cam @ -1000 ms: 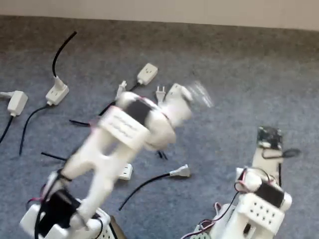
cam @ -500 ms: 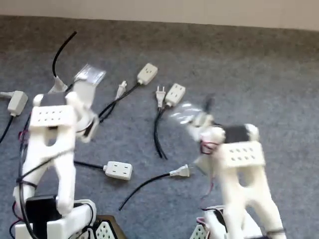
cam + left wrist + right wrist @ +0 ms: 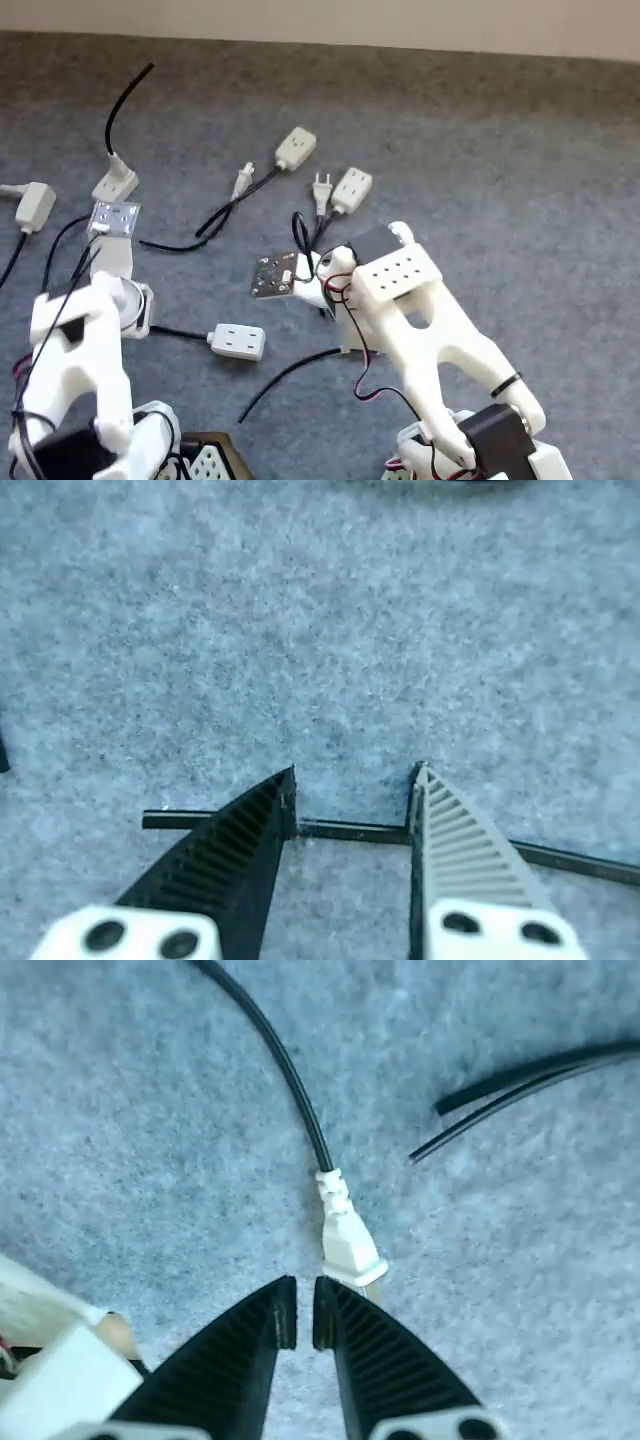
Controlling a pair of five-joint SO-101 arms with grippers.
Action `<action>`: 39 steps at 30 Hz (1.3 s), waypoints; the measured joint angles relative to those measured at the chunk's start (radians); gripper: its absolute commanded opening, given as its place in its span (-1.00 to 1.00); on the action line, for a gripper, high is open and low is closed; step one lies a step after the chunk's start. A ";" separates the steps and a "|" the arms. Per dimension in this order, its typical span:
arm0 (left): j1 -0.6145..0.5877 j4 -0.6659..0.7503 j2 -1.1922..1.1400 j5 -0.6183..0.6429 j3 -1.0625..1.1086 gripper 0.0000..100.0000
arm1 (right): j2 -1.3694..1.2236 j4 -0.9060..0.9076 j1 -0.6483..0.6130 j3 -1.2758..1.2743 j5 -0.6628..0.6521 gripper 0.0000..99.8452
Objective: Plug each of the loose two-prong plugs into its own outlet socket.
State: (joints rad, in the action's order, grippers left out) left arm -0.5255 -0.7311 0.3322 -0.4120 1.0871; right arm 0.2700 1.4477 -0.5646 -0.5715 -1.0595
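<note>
Reference item: the three-way socket block (image 3: 238, 341), lying flat on the grey carpeted worktop (image 3: 520, 180).

Count: five white sockets, three loose two-prong plugs, two arms.

Near right of the block, the right arm (image 3: 430, 310) leans in over the carpet. The right claw (image 3: 304, 1295) has its jaws drawn to a thin slit and grips nothing. The first plug (image 3: 346, 1242) lies just beyond the tips, on its black lead (image 3: 280, 1060) and not inserted anywhere. Two cut cable ends (image 3: 440, 1125) lie near it.

Left of the block stands the left arm (image 3: 80, 330). The left claw (image 3: 352, 780) is partly open with its tips down at the carpet. A thin black cable (image 3: 570, 858) crosses between them and nothing is gripped.

Beyond the block, the second plug (image 3: 321, 187) lies just beside the second socket (image 3: 352, 189), prongs pointing away from the block, unplugged. Farther off, the third plug (image 3: 243, 180) lies loose near the third socket (image 3: 295, 147).

Far left of the block lie the fourth socket (image 3: 115, 185), with a black lead rising from it, and the fifth socket (image 3: 35, 204).
</note>
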 measured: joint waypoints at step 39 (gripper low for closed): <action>-0.009 0.051 0.103 0.000 0.095 -0.63 | -0.008 -0.342 -0.091 -0.322 -0.020 -0.65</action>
State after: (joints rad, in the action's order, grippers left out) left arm -0.5347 -0.6805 0.4350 -0.4120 1.1822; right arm 0.2624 1.1055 -0.6552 -0.8938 -1.0794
